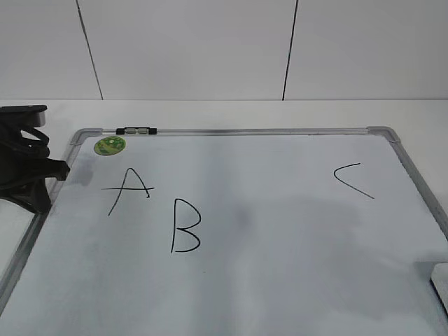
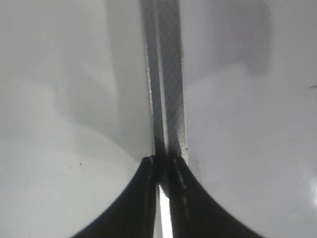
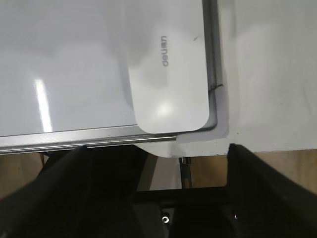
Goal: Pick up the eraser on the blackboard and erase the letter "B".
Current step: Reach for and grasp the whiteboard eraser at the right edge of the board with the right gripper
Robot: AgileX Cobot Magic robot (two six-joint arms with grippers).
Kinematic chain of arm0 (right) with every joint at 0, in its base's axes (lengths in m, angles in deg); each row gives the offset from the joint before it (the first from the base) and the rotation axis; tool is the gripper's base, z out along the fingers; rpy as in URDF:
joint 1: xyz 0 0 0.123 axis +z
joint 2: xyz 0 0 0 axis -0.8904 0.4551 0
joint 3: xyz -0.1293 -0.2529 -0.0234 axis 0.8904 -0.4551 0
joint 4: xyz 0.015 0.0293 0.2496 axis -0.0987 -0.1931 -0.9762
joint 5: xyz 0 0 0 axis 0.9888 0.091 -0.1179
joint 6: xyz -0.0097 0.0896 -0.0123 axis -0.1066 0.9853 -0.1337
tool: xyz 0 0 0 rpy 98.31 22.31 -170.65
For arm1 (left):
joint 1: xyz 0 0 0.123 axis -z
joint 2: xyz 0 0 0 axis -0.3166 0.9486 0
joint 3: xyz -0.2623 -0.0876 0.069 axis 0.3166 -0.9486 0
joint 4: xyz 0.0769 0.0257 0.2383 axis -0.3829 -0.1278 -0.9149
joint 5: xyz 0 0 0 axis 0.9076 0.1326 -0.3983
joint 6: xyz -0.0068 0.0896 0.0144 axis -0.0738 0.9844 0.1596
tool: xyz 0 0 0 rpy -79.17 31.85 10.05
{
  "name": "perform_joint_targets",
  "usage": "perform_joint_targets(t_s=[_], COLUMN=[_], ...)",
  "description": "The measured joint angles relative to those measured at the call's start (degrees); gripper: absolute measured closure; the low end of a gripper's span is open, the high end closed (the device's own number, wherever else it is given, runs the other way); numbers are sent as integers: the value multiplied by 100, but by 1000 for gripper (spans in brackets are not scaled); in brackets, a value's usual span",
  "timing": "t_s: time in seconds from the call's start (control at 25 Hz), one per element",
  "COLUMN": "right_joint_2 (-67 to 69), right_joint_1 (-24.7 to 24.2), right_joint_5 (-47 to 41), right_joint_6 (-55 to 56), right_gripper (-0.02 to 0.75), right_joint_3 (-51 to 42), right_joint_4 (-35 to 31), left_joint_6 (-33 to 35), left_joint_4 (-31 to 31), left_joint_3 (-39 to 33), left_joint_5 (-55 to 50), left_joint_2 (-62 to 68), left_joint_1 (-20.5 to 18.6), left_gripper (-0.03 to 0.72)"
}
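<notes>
We are looking at the white counter [image 1: 231, 112], which is carrying the blackboard [image 1: 280, 280], a pale board in a silver-grey frame that is filling most of the exterior view. On it, the letter "B" [image 1: 185, 226] is sitting left of centre, with the "A" [image 1: 129, 189] just up and left of it and the "C" [image 1: 353, 180] well apart to the right. Nothing is lying on the board between these letters. A green sticker [image 1: 110, 145] and a small black clip [image 1: 136, 131] are sitting by the top left corner.

The eraser [image 3: 166, 74] is lying in the board's corner, touching the frame; the exterior view is catching only a sliver of it at the right edge [image 1: 441, 276].

The left end effector [image 2: 165, 166] is resting over the board's left frame with its fingers pressed together, holding nothing. The right end effector [image 3: 158, 163] is hanging beside the eraser with its fingers spread wide, and only its wrist view is showing it.
</notes>
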Motion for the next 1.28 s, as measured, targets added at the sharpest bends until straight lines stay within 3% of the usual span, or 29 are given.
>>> perform_joint_targets(t_s=[0.28, 0.76, 1.28], right_joint_2=[302, 1713, 2383], right_joint_1=[0, 0, 0], right_joint_5=[977, 1837, 2215], right_joint_6=[0, -267, -505], right_gripper=[78, 79, 80], right_joint_3=[-314, -316, -316], right_joint_4=[162, 162, 119], left_joint_6=[0, 0, 0], left_joint_4=[0, 0, 0], left_joint_3=[3, 3, 12], left_joint_5=[-10, -10, -10], left_joint_2=[0, 0, 0], left_joint_1=[0, 0, 0], left_gripper=[651, 651, 650])
